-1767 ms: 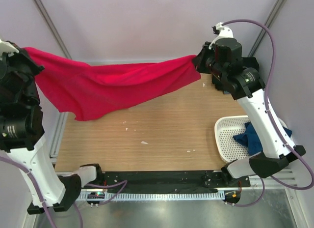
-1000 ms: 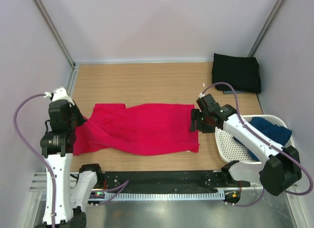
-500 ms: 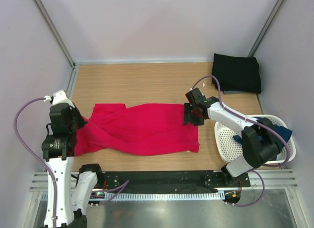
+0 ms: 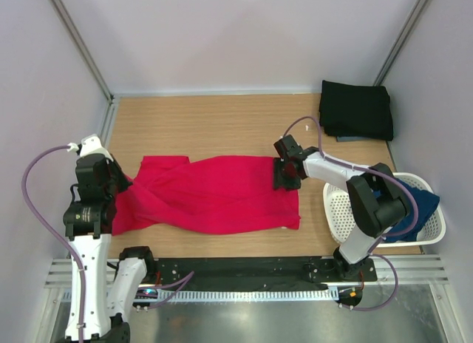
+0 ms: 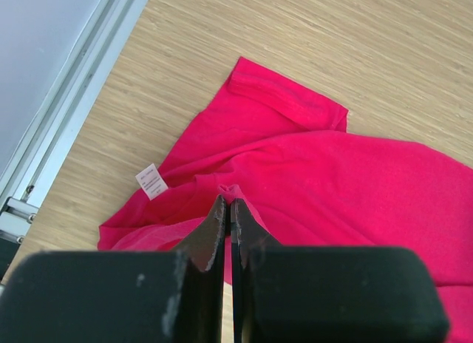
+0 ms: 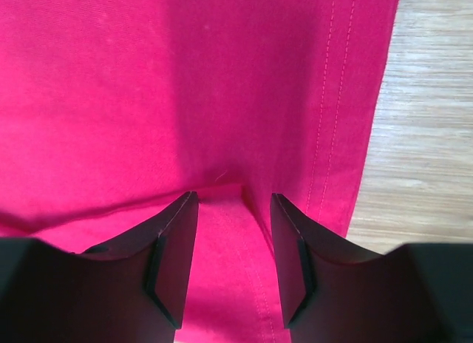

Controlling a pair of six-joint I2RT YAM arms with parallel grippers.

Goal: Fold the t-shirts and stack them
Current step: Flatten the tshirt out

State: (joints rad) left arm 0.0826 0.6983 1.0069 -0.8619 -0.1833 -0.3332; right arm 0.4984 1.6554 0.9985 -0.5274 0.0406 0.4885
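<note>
Your red t-shirt [image 4: 214, 194] lies lengthwise, left to right, on the worktop [image 4: 207, 125]: left tool [image 5: 226, 204] clamped on its left end, right tool [image 6: 233, 199] (jaws part-open, straddling a ridge) at the right hem.

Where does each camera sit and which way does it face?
Top external: above and behind the robot, looking down on the table; left arm, right arm, black t-shirt, basket show.
Left wrist: on the left arm, looking down; left gripper shut on the red t-shirt.
Right wrist: on the right arm, close over the shirt's stitched hem; right gripper open.
Shared: all three see the red t-shirt.
</note>
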